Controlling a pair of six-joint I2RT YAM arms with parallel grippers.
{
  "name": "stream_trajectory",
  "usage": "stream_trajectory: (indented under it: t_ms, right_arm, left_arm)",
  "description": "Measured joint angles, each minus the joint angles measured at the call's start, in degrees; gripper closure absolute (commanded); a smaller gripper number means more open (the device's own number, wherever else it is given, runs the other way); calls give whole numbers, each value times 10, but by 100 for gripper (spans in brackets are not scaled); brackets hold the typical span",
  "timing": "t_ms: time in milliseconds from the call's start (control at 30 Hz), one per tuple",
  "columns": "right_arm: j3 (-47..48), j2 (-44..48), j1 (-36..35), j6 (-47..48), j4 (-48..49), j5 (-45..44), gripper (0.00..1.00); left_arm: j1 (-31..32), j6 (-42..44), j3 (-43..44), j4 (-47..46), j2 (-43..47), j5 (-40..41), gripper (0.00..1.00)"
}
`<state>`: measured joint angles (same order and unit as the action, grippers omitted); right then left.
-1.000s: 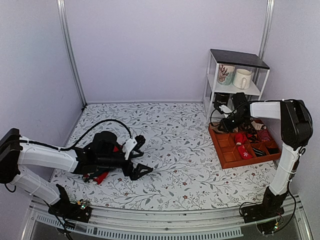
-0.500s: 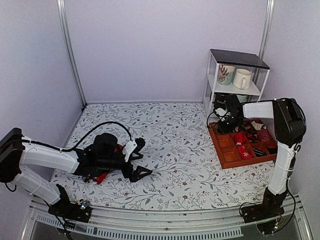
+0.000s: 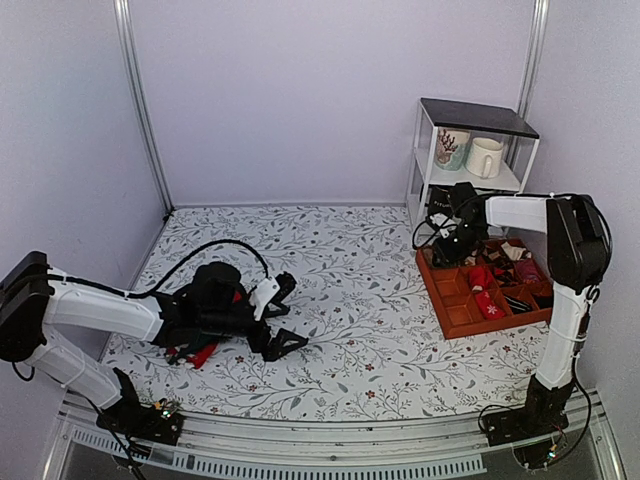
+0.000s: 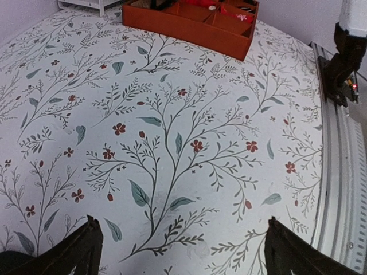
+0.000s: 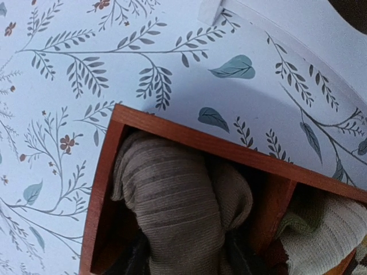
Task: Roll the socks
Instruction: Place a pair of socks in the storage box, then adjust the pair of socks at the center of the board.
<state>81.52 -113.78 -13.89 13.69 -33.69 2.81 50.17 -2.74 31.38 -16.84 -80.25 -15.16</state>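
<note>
A floral cloth point(image 4: 172, 114) covers the table, with lilac walls behind and a white shelf point(image 3: 478, 118) of mugs point(image 3: 485, 157) at the upper right of the overhead view. An orange tray point(image 3: 455, 325) sits just below the shelf.

The socks point(image 5: 178, 195) look done: they form a tight tan-brown roll in the tray's corner compartment, in the lower middle of the right wrist view. Only letting go and pulling clear appears to be left, if the roll is to stay there.

The right claw point(image 3: 445, 250) hangs over that corner. Its dark fingers point(image 5: 137, 258) show only as slivers either side of the roll at the bottom edge. I cannot tell whether they clamp it or merely flank it.

The left claw point(image 4: 183, 255) lies low over bare cloth, tips wide apart and holding nothing. Red socks point(image 3: 200, 353) poke out from under that arm.

From overhead, the right claw hides most of the roll. In the right wrist view the roll's lower end is cut off. The beige knit point(image 5: 327, 235) in the next compartment is only partly in frame.
</note>
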Motion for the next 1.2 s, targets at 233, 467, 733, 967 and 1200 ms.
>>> stream_trajectory:
  t_ms: [233, 467, 733, 967, 1200]
  right_arm:
    - [60, 0, -2, -23, -35, 23, 42]
    - [95, 0, -7, -32, -45, 47, 51]
    - [78, 5, -7, -43, -61, 52, 83]
    - [31, 29, -7, -60, -64, 47, 83]
    - [-2, 33, 2, -78, -52, 37, 83]
  left_arm:
    - [0, 4, 4, 16, 6, 8, 1]
    - [0, 7, 12, 25, 7, 15, 1]
    - [-1, 6, 12, 27, 7, 20, 1]
    - [-1, 6, 13, 27, 6, 20, 1]
    - [-1, 6, 14, 26, 1, 19, 1]
